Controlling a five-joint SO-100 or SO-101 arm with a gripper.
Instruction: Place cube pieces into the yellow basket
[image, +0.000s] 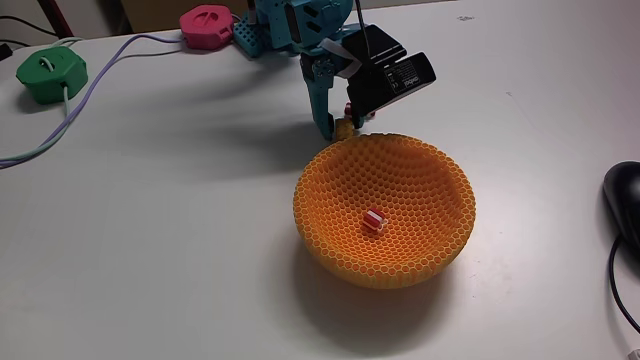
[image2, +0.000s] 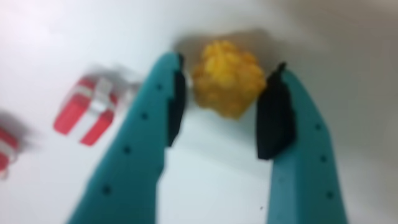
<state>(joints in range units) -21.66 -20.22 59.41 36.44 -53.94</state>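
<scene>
White tabletop (image: 150, 250) fills the fixed view, lit evenly, with the yellow basket (image: 385, 175) standing right of centre, its honeycomb mesh walls rising to a round rim. One red cube piece with a white stripe (image: 374, 220) lies inside on the basket's floor. Behind the basket, the teal arm (image: 300, 30) reaches down to the table just beyond the far rim, carrying a black camera block (image: 395, 78) on its wrist, and the gripper (image: 347, 125) sits low at the table surface close to the rim. In the wrist view the gripper (image2: 225, 102) has its two teal fingers (image2: 146, 118) spread apart, black pads facing inward, with the yellow-orange cube piece (image2: 227, 78) lying between the fingertips on the table; whether either pad touches it cannot be told from the blurred picture. To the left in the wrist view, outside the fingers, a red striped cube piece (image2: 87, 111) rests on the table, and part of another (image2: 6, 149) shows at the edge. At the far left of the fixed view sit a green puck (image: 52, 75) and a pink puck (image: 207, 26), each with a cable (image: 95, 95) trailing across the table. A black mouse (image: 625, 200) lies at the right edge.
</scene>
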